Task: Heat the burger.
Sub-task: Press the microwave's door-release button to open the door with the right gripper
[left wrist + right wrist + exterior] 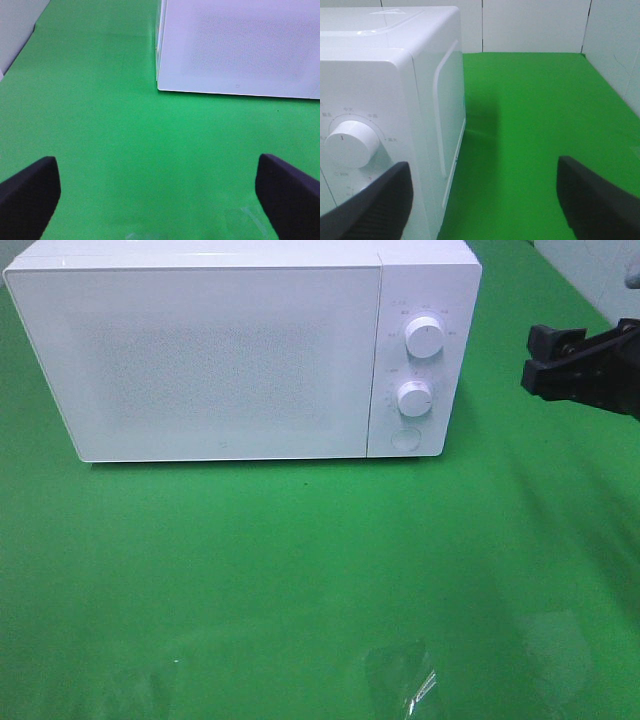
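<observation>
Burger unseen; smooth, boxy white microwave shut.

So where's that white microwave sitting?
High view: the microwave stands at the back left of the green surface, door shut; the right gripper hovers beside its dial side.

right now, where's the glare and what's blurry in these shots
exterior high: pale glare patches low on the green cloth, microwave door washed out; left wrist: jaws soft; right wrist: jaws blurred, microwave's shadow darkens the cloth beside it

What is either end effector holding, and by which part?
Nothing. The left end effector and right end effector both stand open and empty, the right beside the microwave.
</observation>
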You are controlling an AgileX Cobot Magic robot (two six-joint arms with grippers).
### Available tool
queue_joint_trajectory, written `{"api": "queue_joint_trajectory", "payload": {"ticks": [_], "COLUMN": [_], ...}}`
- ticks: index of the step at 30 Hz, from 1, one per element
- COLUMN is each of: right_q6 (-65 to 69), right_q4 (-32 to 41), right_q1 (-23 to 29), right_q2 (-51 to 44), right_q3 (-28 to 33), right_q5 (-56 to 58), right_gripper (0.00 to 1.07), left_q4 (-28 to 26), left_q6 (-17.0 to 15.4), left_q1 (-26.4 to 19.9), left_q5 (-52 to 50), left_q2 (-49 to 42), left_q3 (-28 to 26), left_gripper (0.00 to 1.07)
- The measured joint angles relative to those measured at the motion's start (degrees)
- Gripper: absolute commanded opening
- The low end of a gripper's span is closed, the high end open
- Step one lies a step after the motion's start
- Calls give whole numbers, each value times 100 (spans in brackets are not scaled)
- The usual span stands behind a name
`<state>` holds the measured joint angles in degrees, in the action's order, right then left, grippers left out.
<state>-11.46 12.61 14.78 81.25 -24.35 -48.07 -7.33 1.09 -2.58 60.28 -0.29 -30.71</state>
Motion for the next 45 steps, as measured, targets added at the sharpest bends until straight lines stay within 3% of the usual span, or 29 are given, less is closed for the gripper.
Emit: {"api": "queue_joint_trajectory", "payload": {"ticks": [4, 9, 11, 14, 24, 32, 40, 45], "right_q6": [-384, -430, -447, -464, -476, -470, -252, 1146], "right_q4": [808, 1278, 1650, 1742, 2710, 3111, 3163, 3163], "right_q1": [584, 1031, 1484, 1604, 2767, 3100, 3111, 3123], "right_q2": [395, 688, 991, 1071, 1919, 2292, 2332, 2332], "right_q3": [-6, -11, -17, -17, -6, -6, 0, 0], "right_q5": [-613, -1060, -1387, -1450, -2063, -2103, -2108, -2108], "right_gripper": [76, 76, 76, 76, 76, 76, 75, 65], "left_q4": [0, 0, 0, 0, 0, 0, 0, 0], "left_q6": [0, 0, 0, 0, 0, 0, 0, 0], "left_q1": [0, 0, 0, 0, 0, 0, 0, 0], "left_q5": [0, 0, 0, 0, 0, 0, 0, 0], "left_q2": [0, 0, 0, 0, 0, 0, 0, 0], "left_q3": [0, 0, 0, 0, 0, 0, 0, 0], "left_gripper": [98, 98, 98, 98, 98, 98, 98, 98]}}
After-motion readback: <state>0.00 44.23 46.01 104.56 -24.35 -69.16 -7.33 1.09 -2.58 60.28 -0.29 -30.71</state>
